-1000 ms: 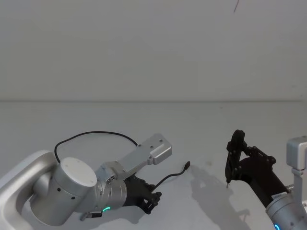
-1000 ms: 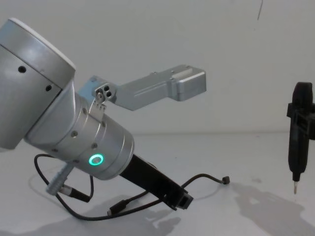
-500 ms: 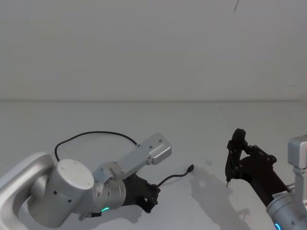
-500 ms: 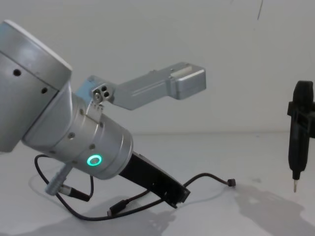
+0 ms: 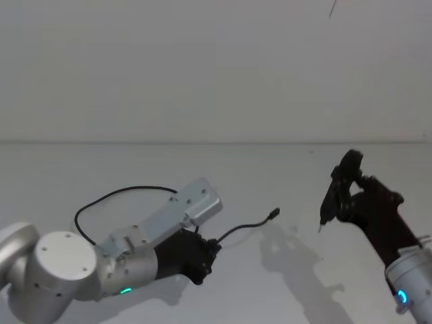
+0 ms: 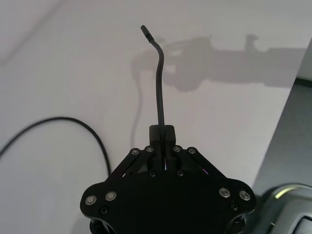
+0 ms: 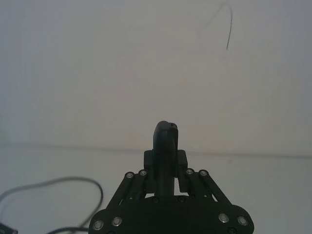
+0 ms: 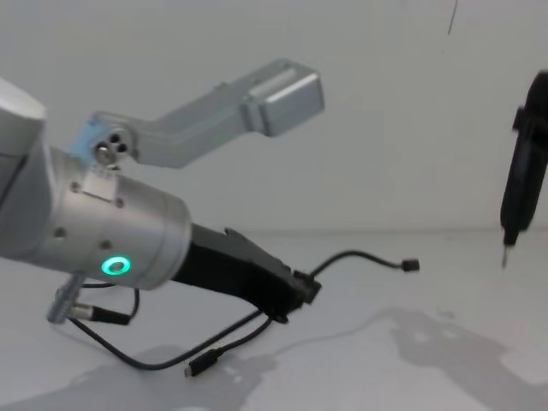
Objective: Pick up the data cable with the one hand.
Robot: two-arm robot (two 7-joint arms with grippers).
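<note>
The data cable is a thin black line looping across the white table. My left gripper, the black angular hand on the silver cylinder with the green ring, is shut on it near one end. In the left wrist view the cable sticks out from between the closed fingertips. From the chest, that free end arches off the table to a small plug. The other plug lies on the table below the left gripper.
My right gripper at the right is shut on a slim black pen-shaped tool, tip down, above the table. A short wire with a silver plug hangs under the left arm. A plain wall stands behind the table.
My left gripper has lifted and drawn back to the left with the cable, raising its plug end off the table. The right arm has raised the pen-shaped tool.
</note>
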